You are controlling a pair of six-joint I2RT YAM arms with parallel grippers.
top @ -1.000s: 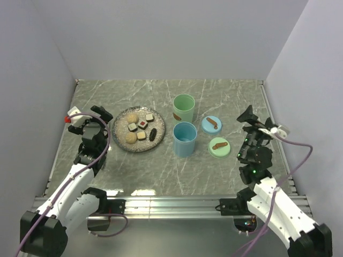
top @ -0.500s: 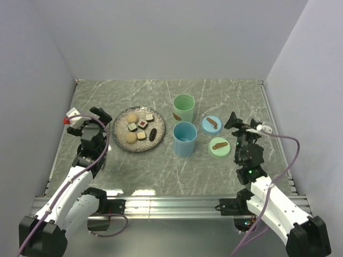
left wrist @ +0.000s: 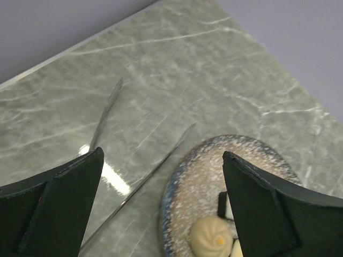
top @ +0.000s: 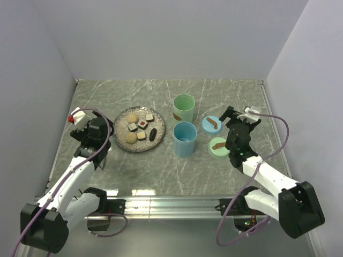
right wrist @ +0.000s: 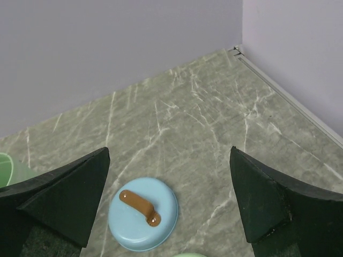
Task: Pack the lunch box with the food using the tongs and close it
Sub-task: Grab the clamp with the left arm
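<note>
A: Where are the tongs (left wrist: 103, 115)?
B: Flat on the table (left wrist: 225, 64), centre-left of the left wrist view, just beside the plate (left wrist: 179, 179). Above them the left gripper (left wrist: 163, 154) is spread wide. The right gripper (right wrist: 169, 151) is also apart and empty.
A: Handling?
B: Probably light, springy, slick metal. Pinch both arms mid-length.

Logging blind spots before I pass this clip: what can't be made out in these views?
Tongs: left wrist, joined end behind the left gripper's finger; top view, not discernible, perhaps under that gripper.
Green lid: right wrist, only a sliver at the bottom edge.
Plate: left wrist, mostly cut off by the bottom edge and a finger.
Food: top view, too small for fine detail.
</note>
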